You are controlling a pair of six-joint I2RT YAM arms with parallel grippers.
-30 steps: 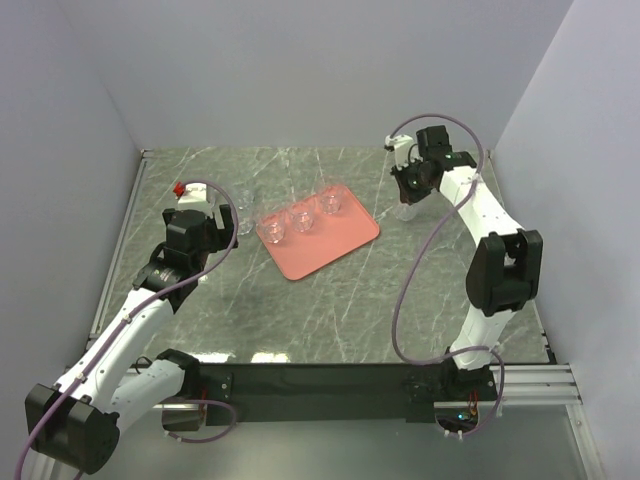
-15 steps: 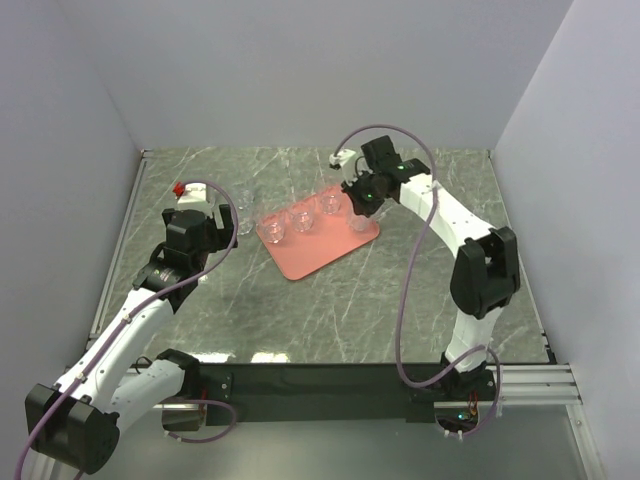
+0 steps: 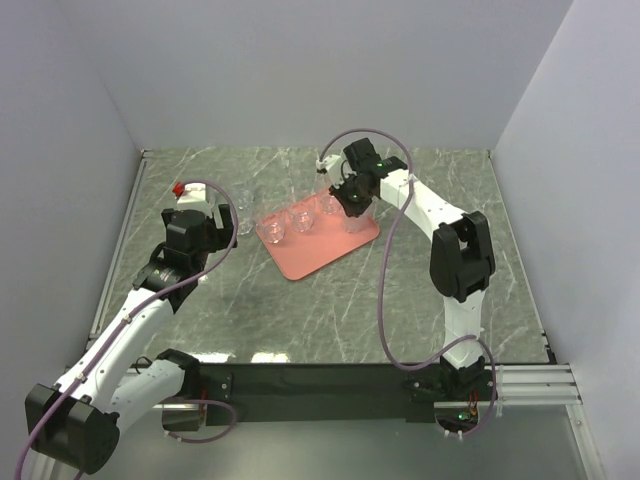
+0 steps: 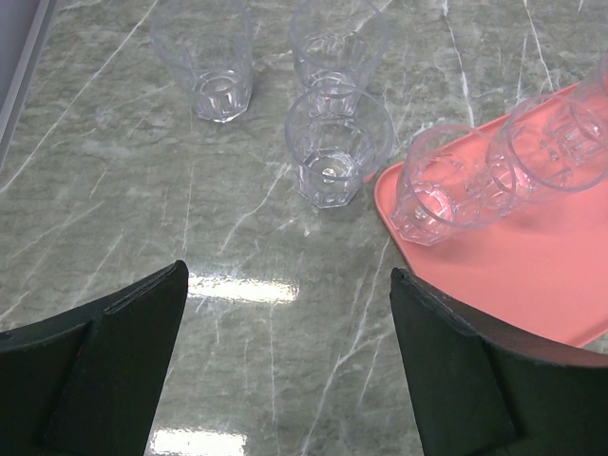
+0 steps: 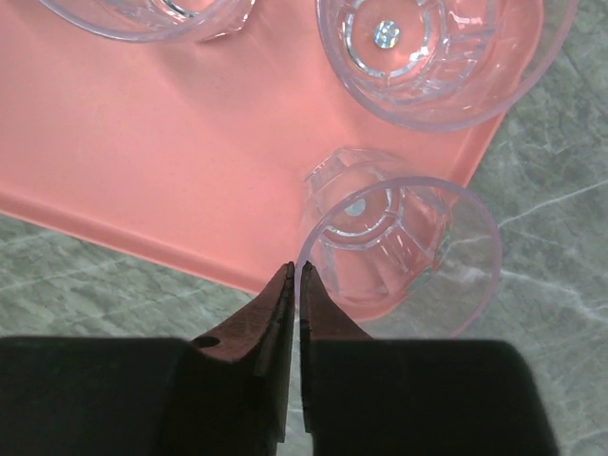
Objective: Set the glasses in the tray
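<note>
Salmon-pink, the tray (image 3: 312,256) sits mid-frame in the top view. My right gripper (image 5: 295,275) pinches the rim of one glass (image 5: 404,249) at the tray's corner, right of centre in the wrist view. Its base looks well inside the lip, but I'd shift toward bare pink at left before letting go, clear of the neighbouring glass (image 5: 432,47) above. My left gripper (image 4: 287,285) hangs spread, empty, short of the nearest loose glass (image 4: 334,157).

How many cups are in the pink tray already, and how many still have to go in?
Done: three glasses stand on the tray. In hand: the right gripper has its jaws shut on the rim of a fourth glass, over the tray. Left: three more glasses wait on the table, ahead of the open left gripper.
</note>
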